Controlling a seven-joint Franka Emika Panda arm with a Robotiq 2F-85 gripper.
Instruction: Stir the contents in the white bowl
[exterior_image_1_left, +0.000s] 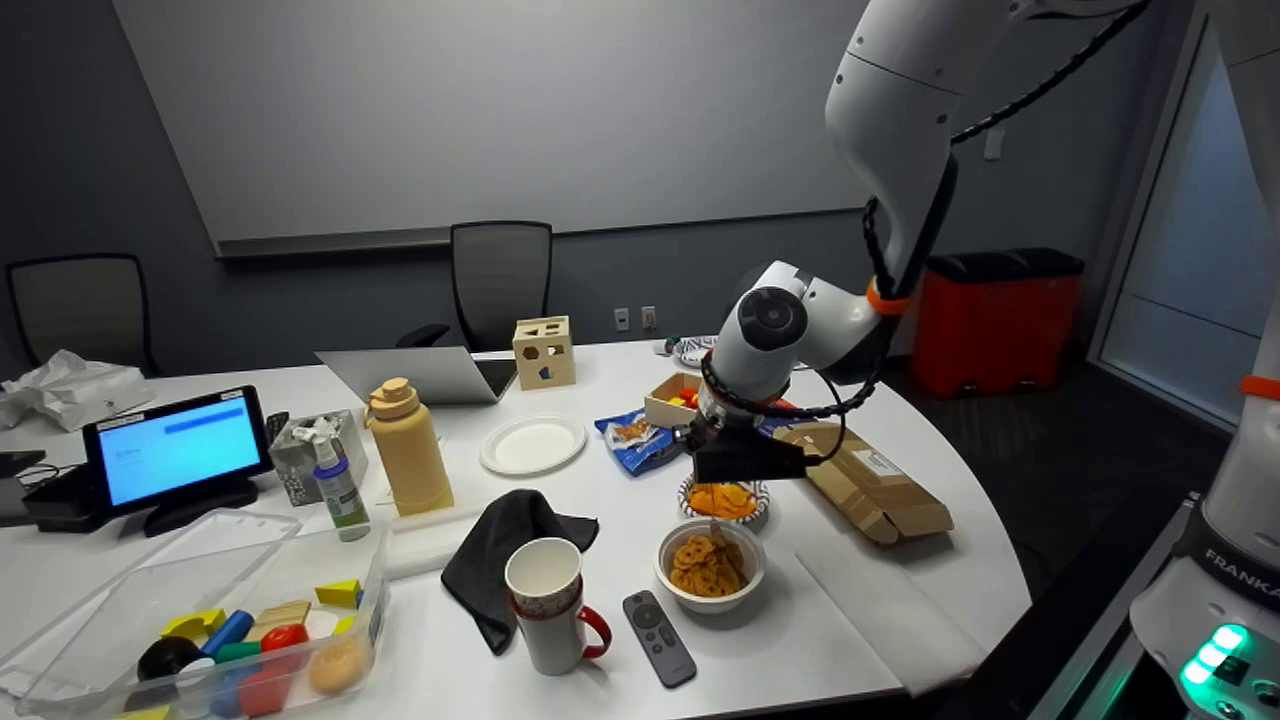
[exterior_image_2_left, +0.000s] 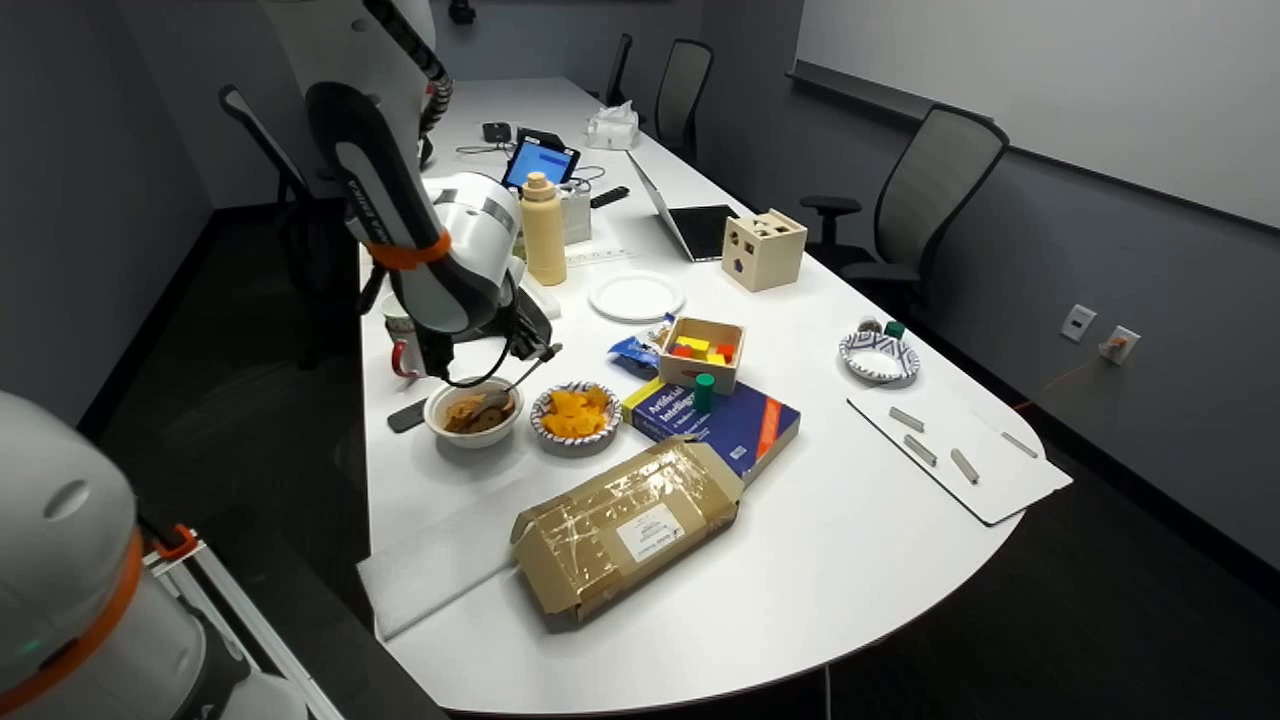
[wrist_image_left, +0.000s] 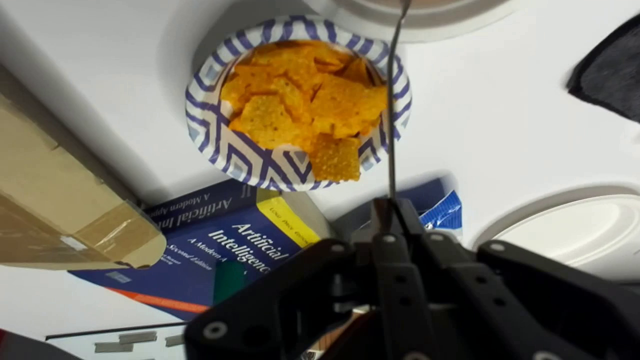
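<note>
White bowl, upright on the desk near the long edge beside the arm's base, not far from the corner where that edge meets the rounded end. It holds its contents, a heap of brown and orange bits. A spoon slants into the bowl, its lower end in the heap. The gripper grasps the spoon by its handle.

Just beside the white bowl, farther in from the long edge, a smaller patterned bowl holds orange chips; whether the two bowls touch cannot be told. Along the same edge, away from the rounded end, are a grey remote, an upright mug with a red handle, and a clear bin of coloured blocks. A black cloth lies inward of the mug.

Toward the rounded end, a cardboard box lies aslant, with a white sheet reaching the corner. Next to the box, a blue book carries an upright green cylinder. A blue snack bag and a white plate lie well in from both long edges. Near the far long edge stand a wooden shape box and a laptop.
</note>
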